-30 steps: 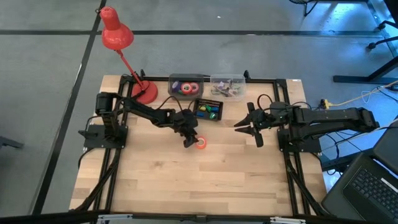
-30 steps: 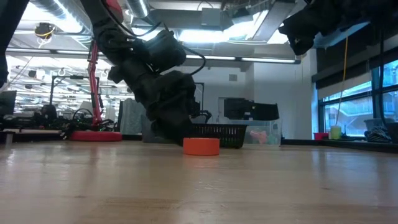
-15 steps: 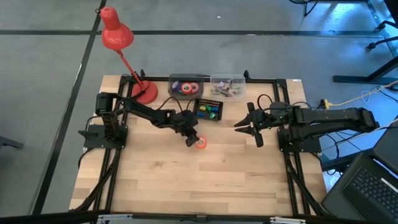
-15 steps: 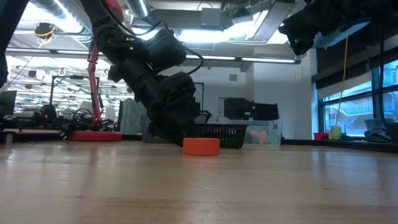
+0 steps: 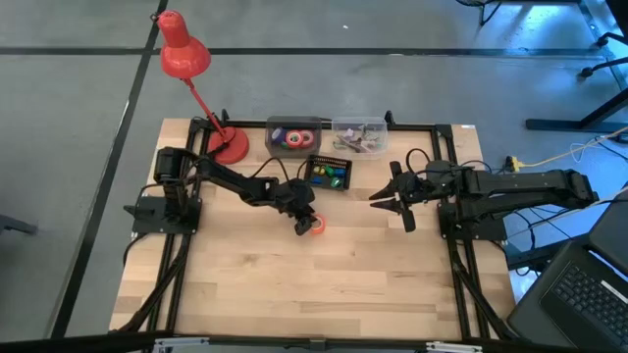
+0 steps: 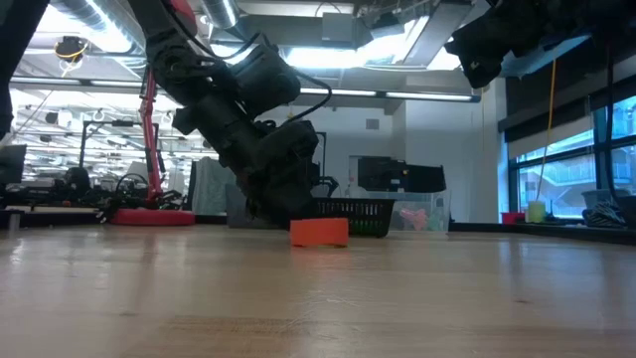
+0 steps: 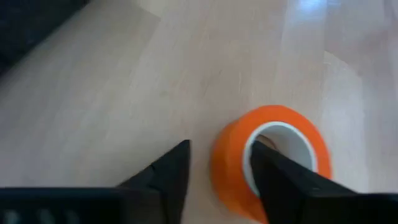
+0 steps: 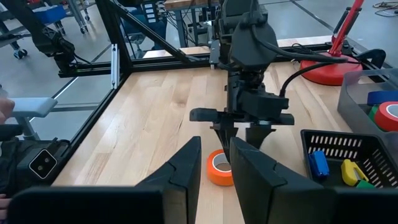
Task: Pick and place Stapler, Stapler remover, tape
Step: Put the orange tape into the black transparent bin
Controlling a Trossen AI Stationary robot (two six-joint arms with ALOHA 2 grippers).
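An orange tape roll [image 5: 316, 225] [image 7: 273, 149] lies flat on the wooden table, hollow centre up. My left gripper [image 5: 306, 220] [image 7: 221, 155] is open and comes down on the roll's left side, one finger on each side of its wall. My right gripper [image 5: 391, 208] [image 8: 214, 149] hangs open above the table to the right of the roll [image 8: 219, 167] and touches nothing. More tape rolls [image 5: 294, 137] lie in a clear bin at the far edge. I cannot make out a stapler or a stapler remover. My left gripper comes from above, slanting from the table's left. One finger [image 7: 277, 180] stands inside the roll's hollow against the inner wall [image 7: 252, 155]. The other finger [image 7: 171, 174] stands outside, a small gap from the outer wall. The roll [image 6: 320, 232] rests on the table, slightly tipped.
A black basket [image 5: 329, 172] with small coloured items stands just beyond the roll. Two clear bins [image 5: 294, 124] [image 5: 359, 126] and a red desk lamp's base [image 5: 229, 147] line the far edge. Bare wood [image 5: 314, 284] stretches toward the near edge.
My left gripper has sunk lower and moved a little toward the table's right, onto the orange roll. The roll has shifted slightly and tipped a bit where the finger meets it.
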